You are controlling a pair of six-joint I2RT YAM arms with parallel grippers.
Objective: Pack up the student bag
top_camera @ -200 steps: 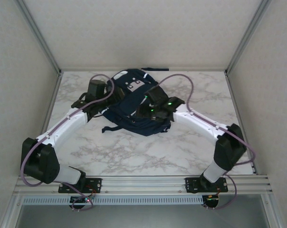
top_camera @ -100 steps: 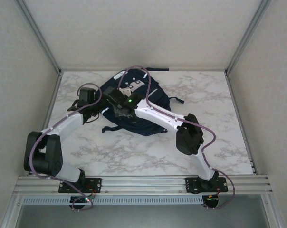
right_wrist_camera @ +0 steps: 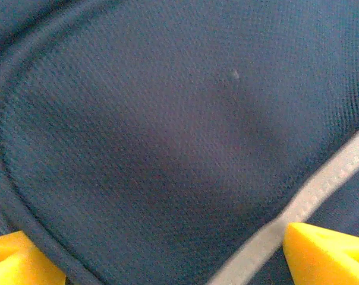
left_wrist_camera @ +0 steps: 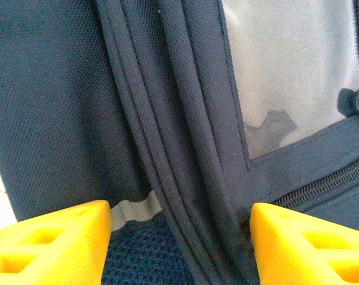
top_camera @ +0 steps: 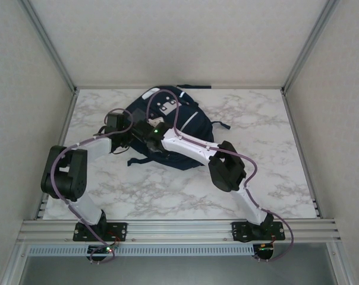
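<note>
Marble-patterned table, enclosed by pale walls, carries the student bag at its far centre, close to the back wall.

**Gripper state.** The left gripper is unclenched. Its yellow fingers stand apart on either side of a raised run of piping, with a zipper just beside the right-hand finger. No fabric is pinched. The right gripper is spread wide over a flat navy panel crossed by a reflective stripe, and it holds nothing.

**Hazards.**
- If the left fingers close here, they probably catch the piping and not the zipper, so the compartment would stay closed.
- The right gripper faces smooth, flat cloth. A pinch there probably slips off or gathers too little material.
- Pulling on soft fabric may drag the whole bag across the table instead of opening it.
- Both wrists work close together over the left part of the bag. Contact between the arms, or a cable snagging on a strap, is a plausible fault.

**Orientation.** The bag lies flat with its grey patch facing up. Its long axis appears to run roughly from the far wall toward the arm bases, with the patch end farthest away and loose straps trailing at the near left.
</note>
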